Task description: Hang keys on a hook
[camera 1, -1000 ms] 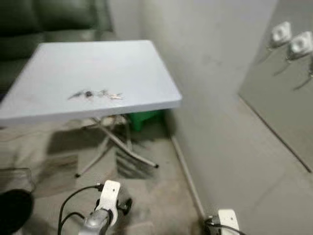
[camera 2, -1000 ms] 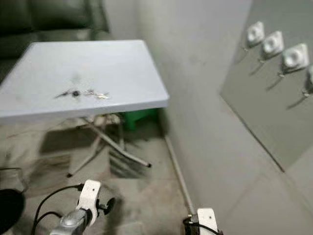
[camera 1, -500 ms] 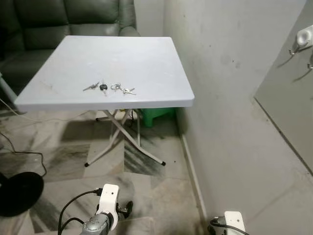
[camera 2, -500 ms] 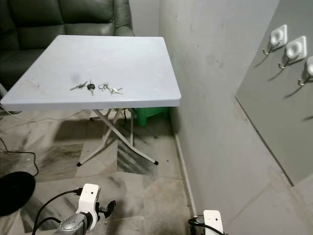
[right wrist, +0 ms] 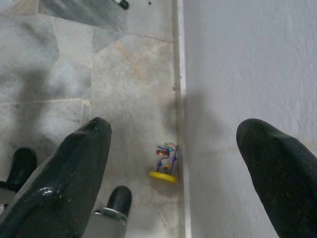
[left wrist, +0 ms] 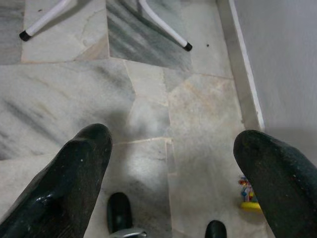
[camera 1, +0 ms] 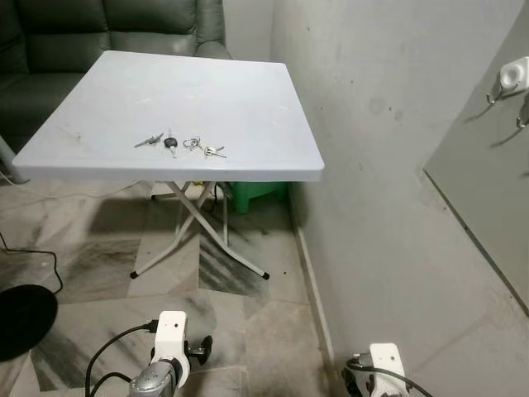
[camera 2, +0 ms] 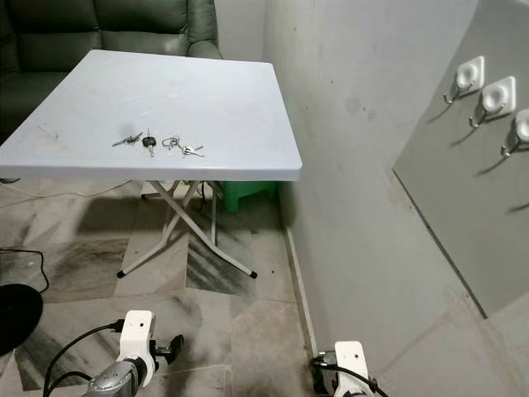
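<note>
Keys (camera 1: 180,145) lie spread flat on the white folding table (camera 1: 248,99), near its front edge and well apart from both grippers. My read: small, hard metal, light, slick against that smooth tabletop, and the bunch is loose, so the pieces will slide and swing once lifted. The ring in the middle of the bunch (camera 2: 171,143) looks the best place to pinch, since that ring is also what has to slip over a hook. A black-headed key (camera 1: 170,145) gives a thicker edge if the ring proves too flat to catch.

Hooks (camera 2: 483,95) sit in a row on the grey panel on the wall to the right, well above the table.

Left gripper (left wrist: 176,163) hangs low over the marble floor (left wrist: 148,114), fingers spread wide, nothing between them. Right gripper (right wrist: 176,158) hangs the same way beside the wall, fingers wide apart and empty, with a small yellow-based toy (right wrist: 166,163) on the floor beneath it.

Against a second ago, the blur has gone and the view has swung: the table sits fuller in view with the green sofa (camera 1: 83,33) behind it. Camera moved; keys lie where they were.
</note>
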Robot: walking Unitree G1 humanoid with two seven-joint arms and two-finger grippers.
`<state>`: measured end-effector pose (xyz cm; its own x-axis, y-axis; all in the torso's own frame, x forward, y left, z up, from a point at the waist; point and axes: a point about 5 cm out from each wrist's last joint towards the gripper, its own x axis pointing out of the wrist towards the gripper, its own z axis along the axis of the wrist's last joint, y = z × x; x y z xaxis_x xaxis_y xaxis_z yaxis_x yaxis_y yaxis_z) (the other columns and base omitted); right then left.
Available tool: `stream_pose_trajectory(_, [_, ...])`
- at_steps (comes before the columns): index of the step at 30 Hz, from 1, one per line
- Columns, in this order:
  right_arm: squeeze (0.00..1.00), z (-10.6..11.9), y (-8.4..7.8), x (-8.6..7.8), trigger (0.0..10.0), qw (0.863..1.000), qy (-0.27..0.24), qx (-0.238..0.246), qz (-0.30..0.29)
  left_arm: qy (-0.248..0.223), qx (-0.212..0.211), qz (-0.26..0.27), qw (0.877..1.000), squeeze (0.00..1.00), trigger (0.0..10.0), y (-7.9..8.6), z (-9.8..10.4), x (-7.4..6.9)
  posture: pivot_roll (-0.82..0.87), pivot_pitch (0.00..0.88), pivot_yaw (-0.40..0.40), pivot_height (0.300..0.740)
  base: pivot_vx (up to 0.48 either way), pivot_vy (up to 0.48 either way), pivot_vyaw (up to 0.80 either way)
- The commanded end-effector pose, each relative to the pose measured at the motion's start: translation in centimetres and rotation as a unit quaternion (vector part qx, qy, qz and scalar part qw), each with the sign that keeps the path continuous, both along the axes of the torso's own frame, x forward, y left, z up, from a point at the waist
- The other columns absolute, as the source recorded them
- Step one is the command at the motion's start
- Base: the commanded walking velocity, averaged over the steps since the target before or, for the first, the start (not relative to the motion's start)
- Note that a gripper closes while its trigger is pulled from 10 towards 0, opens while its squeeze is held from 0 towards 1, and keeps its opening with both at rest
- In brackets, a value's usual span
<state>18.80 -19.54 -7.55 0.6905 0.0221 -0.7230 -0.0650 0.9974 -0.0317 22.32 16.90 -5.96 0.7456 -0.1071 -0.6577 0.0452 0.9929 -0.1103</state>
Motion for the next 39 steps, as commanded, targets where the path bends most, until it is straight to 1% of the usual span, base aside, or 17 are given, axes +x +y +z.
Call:
stream_pose_trajectory(1, [0.00, 0.0, -0.1, 0.2, 10.0, 1.000, 0.004, 0.001, 0.005, -0.008, -0.007, 0.012, 1.000, 0.00, 10.0, -0.1, 0.1, 0.1, 0.14, 0.000, -0.119, 0.740, 0.000, 0.000, 0.00])
stream_pose_trajectory(9, [0.00, 0.2, 0.0, 0.4, 10.0, 1.000, 0.000, 0.001, 0.002, -0.006, -0.008, 0.013, 1.000, 0.00, 10.0, -0.1, 0.1, 0.2, 0.13, 0.000, -0.114, 0.740, 0.000, 0.000, 0.00])
stream_pose_trajectory(14, [0.00, -0.1, 0.1, -0.1, 10.0, 1.000, 0.004, 0.004, -0.006, -0.004, -0.007, 0.005, 1.000, 0.00, 10.0, -0.2, 0.2, 0.3, 0.11, 0.000, -0.094, 0.740, 0.000, 0.000, 0.00])
stream_pose_trajectory(18, [0.00, -0.4, 0.2, -0.7, 10.0, 1.000, 0.009, 0.007, -0.009, -0.008, -0.005, -0.001, 1.000, 0.00, 10.0, -0.2, 0.5, 0.8, 0.10, 0.000, -0.085, 0.740, 0.000, 0.000, 0.00])
stream_pose_trajectory(30, [0.00, -0.5, 0.1, -1.0, 10.0, 1.000, 0.010, 0.004, -0.017, -0.008, -0.001, -0.013, 1.000, 0.00, 10.0, -0.4, 0.7, 1.2, 0.08, 0.000, -0.070, 0.740, 0.000, 0.000, 0.00])
stream_pose_trajectory(39, [0.00, -0.7, -0.1, -1.4, 10.0, 1.000, 0.014, 0.003, -0.018, -0.005, -0.002, -0.019, 1.000, 0.00, 10.0, -0.5, 0.6, 1.1, 0.08, 0.000, -0.072, 0.740, 0.000, 0.367, 0.00])
